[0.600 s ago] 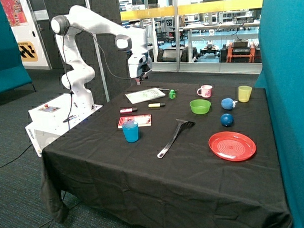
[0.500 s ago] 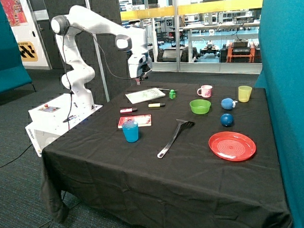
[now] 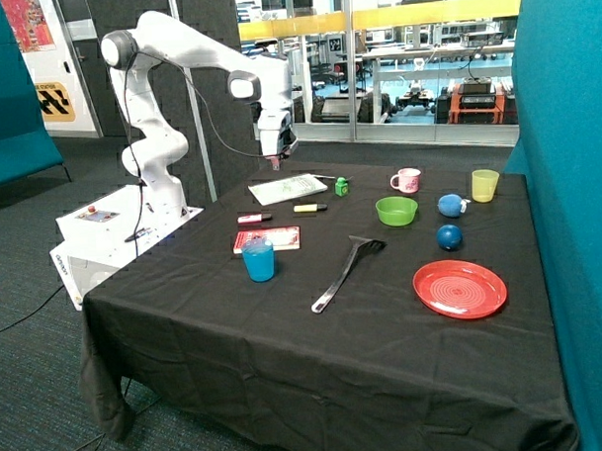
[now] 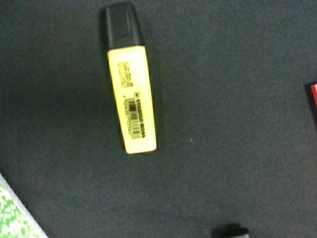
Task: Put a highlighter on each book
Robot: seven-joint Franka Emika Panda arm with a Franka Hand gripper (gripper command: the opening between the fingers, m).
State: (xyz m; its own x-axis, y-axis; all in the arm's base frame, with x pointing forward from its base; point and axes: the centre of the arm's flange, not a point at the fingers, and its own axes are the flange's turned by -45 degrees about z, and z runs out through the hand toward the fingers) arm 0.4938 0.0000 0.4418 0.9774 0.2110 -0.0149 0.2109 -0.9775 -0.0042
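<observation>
- Big table (image 3: 285,325) with a black cloth, lots of things spread out on top.
- White robot arm (image 3: 177,62), turned a little at the wrist since a moment ago, with the gripper (image 3: 276,159) hanging high over the cloth by the highlighters. Holding nothing. Cannot tell if wide or narrow.
- White book (image 3: 288,188) lying flat at the far side, nothing on top yet.
- Red book (image 3: 270,238) nearer the front, partly hidden behind a blue cup (image 3: 259,260), nothing on top either.
- Yellow highlighter (image 3: 309,207) flat on the cloth just beside the white book, right in the middle of the wrist view (image 4: 131,94).
- Pink highlighter (image 3: 253,218) flat on the cloth between the two books.
- No thing on the table moved, only the arm. Probably lining up to grab the yellow one first. Both books left to do.
</observation>
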